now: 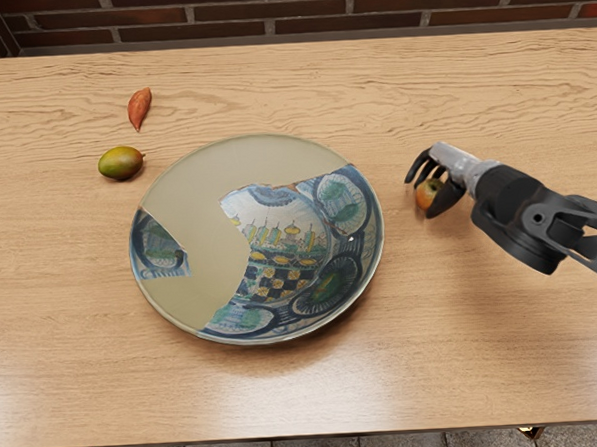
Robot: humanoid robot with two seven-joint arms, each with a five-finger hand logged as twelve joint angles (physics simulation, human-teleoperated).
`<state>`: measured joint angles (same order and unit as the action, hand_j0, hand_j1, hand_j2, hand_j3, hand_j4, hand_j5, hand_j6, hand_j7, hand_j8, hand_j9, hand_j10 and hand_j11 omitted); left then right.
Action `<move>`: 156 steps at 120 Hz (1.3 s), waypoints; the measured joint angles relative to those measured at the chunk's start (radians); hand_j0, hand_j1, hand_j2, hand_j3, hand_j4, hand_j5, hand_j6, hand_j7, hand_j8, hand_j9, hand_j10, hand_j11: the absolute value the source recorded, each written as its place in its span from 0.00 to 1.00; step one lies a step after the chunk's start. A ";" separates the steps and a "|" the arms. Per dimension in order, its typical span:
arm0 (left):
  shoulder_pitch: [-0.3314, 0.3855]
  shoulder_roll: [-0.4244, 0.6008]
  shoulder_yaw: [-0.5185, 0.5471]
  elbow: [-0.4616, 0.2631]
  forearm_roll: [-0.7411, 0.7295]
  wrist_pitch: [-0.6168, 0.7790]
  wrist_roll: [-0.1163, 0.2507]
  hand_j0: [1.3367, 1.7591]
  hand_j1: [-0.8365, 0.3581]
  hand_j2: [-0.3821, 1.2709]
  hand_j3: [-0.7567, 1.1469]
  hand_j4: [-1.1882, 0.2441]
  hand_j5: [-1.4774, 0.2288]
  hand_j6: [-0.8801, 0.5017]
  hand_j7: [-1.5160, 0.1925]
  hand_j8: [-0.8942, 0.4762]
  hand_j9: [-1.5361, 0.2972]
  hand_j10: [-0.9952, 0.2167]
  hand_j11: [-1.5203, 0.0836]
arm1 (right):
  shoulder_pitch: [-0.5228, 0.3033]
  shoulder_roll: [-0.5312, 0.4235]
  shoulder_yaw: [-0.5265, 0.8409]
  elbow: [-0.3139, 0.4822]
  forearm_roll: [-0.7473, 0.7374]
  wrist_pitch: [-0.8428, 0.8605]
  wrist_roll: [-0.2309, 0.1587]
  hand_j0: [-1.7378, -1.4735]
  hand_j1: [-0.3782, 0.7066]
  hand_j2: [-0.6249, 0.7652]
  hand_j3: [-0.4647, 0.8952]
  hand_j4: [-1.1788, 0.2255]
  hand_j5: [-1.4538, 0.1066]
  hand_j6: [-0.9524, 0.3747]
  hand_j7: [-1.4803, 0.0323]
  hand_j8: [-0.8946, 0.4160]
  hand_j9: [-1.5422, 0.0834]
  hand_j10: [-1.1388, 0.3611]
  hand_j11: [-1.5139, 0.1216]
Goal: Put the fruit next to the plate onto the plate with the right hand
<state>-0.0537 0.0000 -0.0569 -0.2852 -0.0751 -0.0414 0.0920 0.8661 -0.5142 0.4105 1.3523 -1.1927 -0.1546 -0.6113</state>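
A large patterned plate (pixel 177 205) with a blue rim lies in the middle of the wooden table. To its right a small red-green fruit (pixel 428 192) shows between the dark fingers of my right hand (pixel 430 182), whose arm comes in from the right edge. The fingers are curled around the fruit. Whether the fruit rests on the table or is lifted I cannot tell. Hand and fruit are a short way off the plate's right rim.
A green-yellow mango (pixel 120 163) lies left of the plate, and an orange-red pointed vegetable (pixel 138 108) farther back left. A brick wall runs behind the table's far edge.
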 joint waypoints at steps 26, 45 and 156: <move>0.000 0.000 0.000 0.000 0.000 0.000 0.000 0.76 0.99 0.23 0.40 0.83 0.87 0.64 0.89 0.65 0.84 0.82 0.95 | 0.006 -0.002 0.075 0.046 0.002 0.008 0.000 0.31 0.58 0.56 0.34 0.41 0.42 0.31 0.46 0.34 0.46 0.37 0.44; 0.000 0.000 0.000 0.000 0.000 0.000 0.000 0.76 0.99 0.23 0.40 0.83 0.87 0.64 0.89 0.65 0.84 0.82 0.95 | 0.009 0.004 0.121 0.119 0.003 0.010 0.000 0.30 0.59 0.57 0.34 0.42 0.42 0.31 0.46 0.34 0.47 0.37 0.45; 0.000 0.000 0.000 0.000 0.000 0.000 0.000 0.76 0.99 0.23 0.40 0.83 0.87 0.64 0.89 0.65 0.84 0.82 0.95 | -0.041 0.216 0.047 0.217 0.002 0.023 0.000 0.30 0.46 0.59 0.34 0.56 0.59 0.43 0.63 0.44 0.63 0.49 0.61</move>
<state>-0.0537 0.0000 -0.0570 -0.2853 -0.0752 -0.0414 0.0920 0.8250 -0.2985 0.4571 1.5690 -1.1905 -0.1315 -0.6112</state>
